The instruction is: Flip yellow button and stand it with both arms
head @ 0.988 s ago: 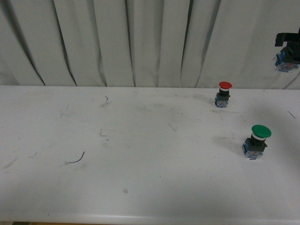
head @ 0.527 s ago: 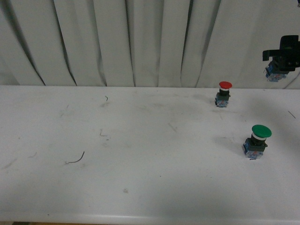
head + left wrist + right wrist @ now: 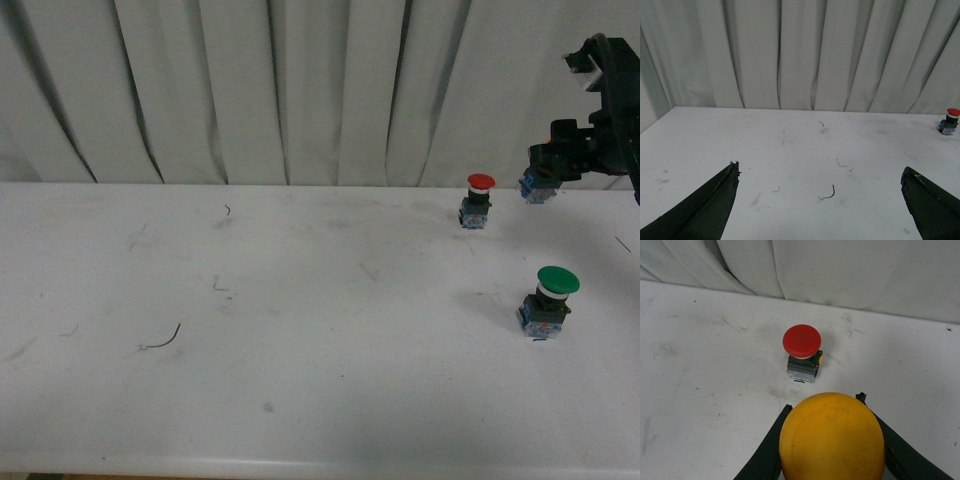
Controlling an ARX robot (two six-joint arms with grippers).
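Gripping yellow button point(image 3: 832, 437), right fingers point(image 3: 767, 454), cap seen wrist-view only; left fingers point(image 3: 700, 210) apart, empty.

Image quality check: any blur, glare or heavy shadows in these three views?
Front view: dim, flat light, no glare; faint shadow left of the green button. Left wrist view: left hand is a detail-less black silhouette. Right wrist view: yellow button fills the near foreground, hiding its base; red button in focus.

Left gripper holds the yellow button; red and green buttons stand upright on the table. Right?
No: the right gripper holds the yellow button, per the right wrist view; the left gripper is open. The red button and green button do stand upright.
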